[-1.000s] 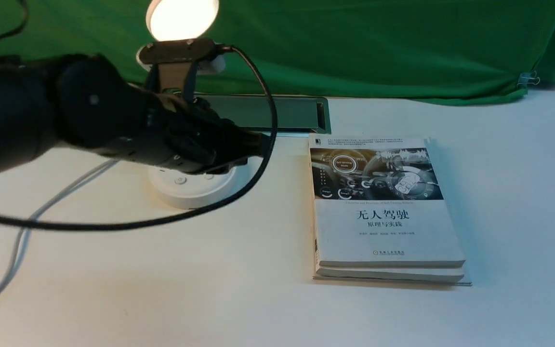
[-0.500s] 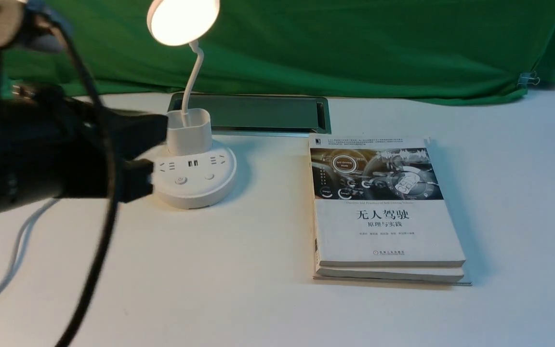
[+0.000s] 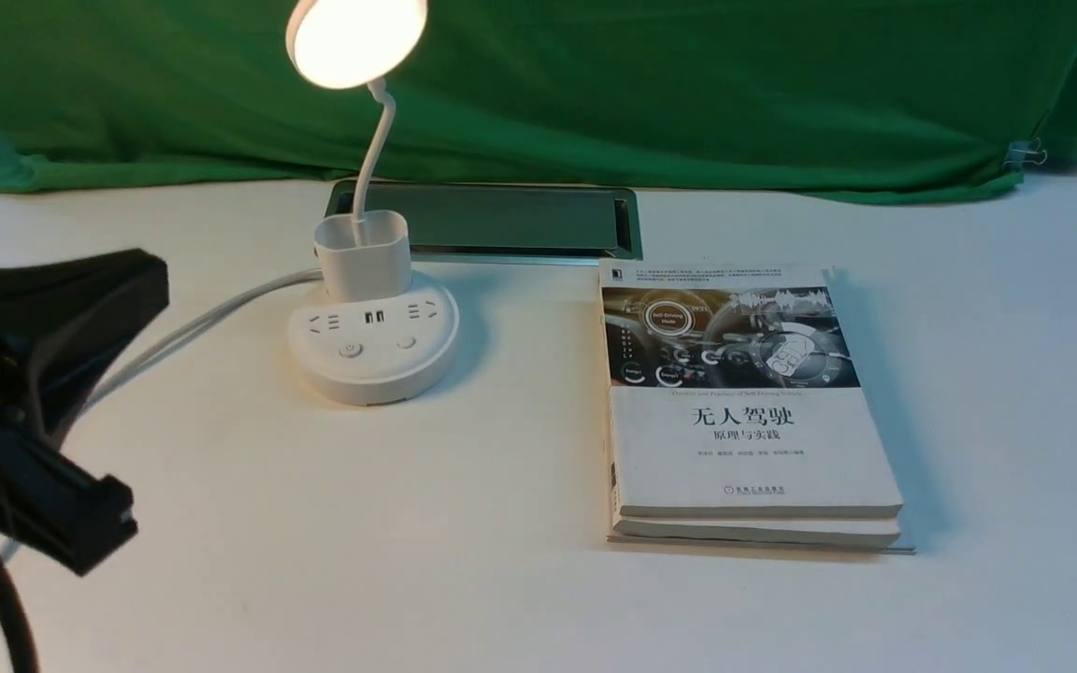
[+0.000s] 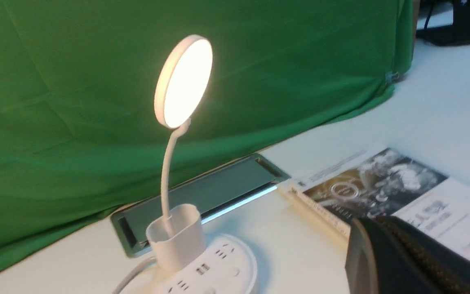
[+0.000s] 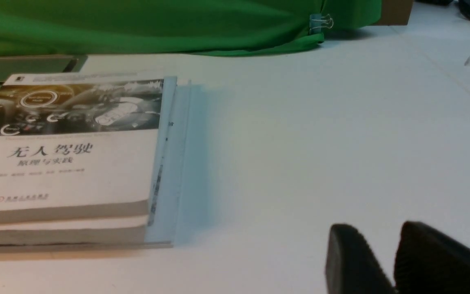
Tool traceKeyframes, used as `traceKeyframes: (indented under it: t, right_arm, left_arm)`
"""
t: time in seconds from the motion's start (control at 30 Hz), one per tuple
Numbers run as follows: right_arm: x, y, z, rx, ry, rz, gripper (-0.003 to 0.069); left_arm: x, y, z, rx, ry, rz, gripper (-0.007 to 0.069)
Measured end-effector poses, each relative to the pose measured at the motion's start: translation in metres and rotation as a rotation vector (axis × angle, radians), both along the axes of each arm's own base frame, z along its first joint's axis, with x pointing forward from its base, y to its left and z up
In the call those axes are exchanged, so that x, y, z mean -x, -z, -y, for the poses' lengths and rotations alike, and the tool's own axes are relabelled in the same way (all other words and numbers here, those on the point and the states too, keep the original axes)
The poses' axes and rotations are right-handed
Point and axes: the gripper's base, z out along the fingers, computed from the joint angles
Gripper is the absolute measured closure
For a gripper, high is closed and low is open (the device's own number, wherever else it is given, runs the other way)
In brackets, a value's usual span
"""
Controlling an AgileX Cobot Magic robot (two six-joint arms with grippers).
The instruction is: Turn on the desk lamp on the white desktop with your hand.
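The desk lamp (image 3: 375, 350) stands on the white desktop (image 3: 464, 561), left of the middle. Its round head (image 3: 356, 37) glows warm white. The base carries sockets and two buttons (image 3: 349, 350). The lamp also shows lit in the left wrist view (image 4: 184, 81). My left gripper (image 3: 150, 276), the hand, is at the far left edge, well clear of the lamp base. Its fingers press together in the left wrist view (image 4: 365, 228) and hold nothing. My right gripper (image 5: 382, 232) hovers low over bare desktop, right of the book, with a narrow gap between its empty fingers.
Two stacked books (image 3: 744, 402) lie right of the lamp. A dark metal-rimmed panel (image 3: 501, 220) sits in the desk behind the lamp. Green cloth (image 3: 688, 84) hangs along the back. The lamp's white cord (image 3: 193, 327) runs left across the desktop.
My left arm has pulled back from over the lamp base to the far left edge, uncovering the base. The lamp head glows in all three front frames.
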Motion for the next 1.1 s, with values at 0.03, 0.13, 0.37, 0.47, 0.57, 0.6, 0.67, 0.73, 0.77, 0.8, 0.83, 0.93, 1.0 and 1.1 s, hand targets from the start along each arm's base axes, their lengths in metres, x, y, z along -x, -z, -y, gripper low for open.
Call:
traceKeyframes:
  t: [0.03,0.13,0.37,0.47,0.57,0.6,0.67,0.73,0.77,0.8,0.83,0.93,1.0,1.1]
  right_arm:
    - [0.000,0.000,0.000,0.000,0.000,0.000,0.0419]
    - [0.000,0.000,0.000,0.000,0.000,0.000,0.0419]
    - [0.000,0.000,0.000,0.000,0.001,0.000,0.0419]
    - [0.000,0.000,0.000,0.000,0.001,0.000,0.0419]
    - [0.000,0.000,0.000,0.000,0.001,0.000,0.0420]
    - [0.000,0.000,0.000,0.000,0.001,0.000,0.0421]
    - [0.000,0.000,0.000,0.000,0.001,0.000,0.0421]
    - [0.000,0.000,0.000,0.000,0.001,0.002,0.0421]
    - [0.000,0.000,0.000,0.000,0.001,0.000,0.0421]
    - [0.000,0.000,0.000,0.000,0.001,0.002,0.0421]
    - [0.000,0.000,0.000,0.000,0.001,0.002,0.0421]
    - [0.000,0.000,0.000,0.000,0.001,0.002,0.0421]
    - [0.000,0.000,0.000,0.000,0.001,0.002,0.0421]
    - [0.000,0.000,0.000,0.000,0.001,0.002,0.0421]
  left_arm:
    - [0.001,0.002,-0.001,-0.034,0.001,-0.011,0.0624]
    - [0.008,0.011,-0.006,-0.079,-0.012,-0.062,0.0624]
    - [0.029,0.044,-0.034,0.114,-0.195,0.059,0.0624]
    - [0.042,0.060,-0.045,0.202,-0.267,0.195,0.0624]
    - [0.054,0.092,-0.052,0.256,-0.346,0.302,0.0624]
    - [0.056,0.100,-0.054,0.268,-0.365,0.318,0.0624]
    - [0.058,0.115,-0.057,0.287,-0.414,0.325,0.0624]
    - [0.057,0.123,-0.060,0.295,-0.465,0.275,0.0624]
    - [0.057,0.126,-0.061,0.298,-0.486,0.241,0.0623]
    - [0.057,0.130,-0.062,0.303,-0.502,0.202,0.0623]
    - [0.056,0.132,-0.062,0.307,-0.509,0.175,0.0623]
    - [0.056,0.147,-0.062,0.317,-0.542,0.005,0.0623]
    - [0.057,0.152,-0.062,0.301,-0.547,-0.051,0.0623]
    - [0.057,0.154,-0.062,0.253,-0.541,-0.064,0.0623]
